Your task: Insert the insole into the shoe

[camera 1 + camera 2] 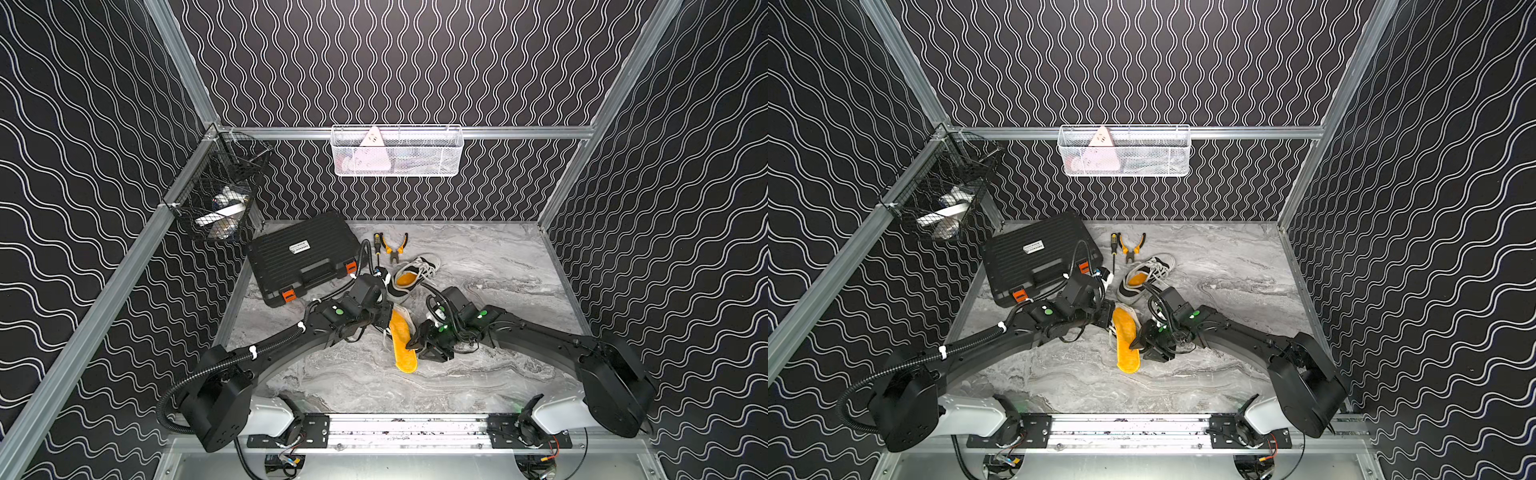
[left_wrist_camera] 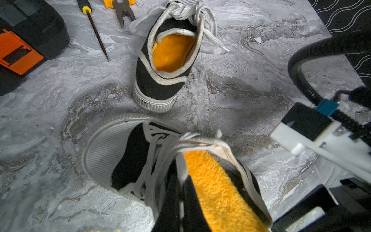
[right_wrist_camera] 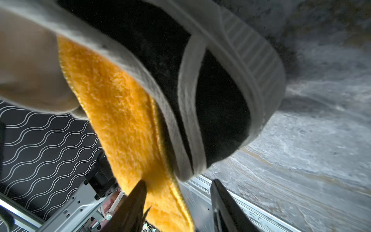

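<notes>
A black canvas shoe (image 2: 124, 156) with a white sole and laces lies mid-table, mostly hidden under my left arm in both top views. My left gripper (image 2: 181, 180) is shut on the white edge strip by its laces. An orange fleecy insole (image 1: 403, 345) (image 1: 1127, 345) (image 2: 216, 190) (image 3: 124, 120) has its front end inside the shoe (image 3: 210, 100), and its rear half sticks out toward the table front. My right gripper (image 1: 413, 343) (image 3: 177, 181) is open astride the insole's edge, with one finger touching the fleece and the other clear of it.
A second matching shoe (image 1: 409, 276) (image 2: 166, 60) with an orange insole inside stands just behind. A black tool case (image 1: 303, 257), a screwdriver (image 1: 377, 245) and pliers (image 1: 392, 245) lie at the back left. Wire baskets hang on the back and left walls.
</notes>
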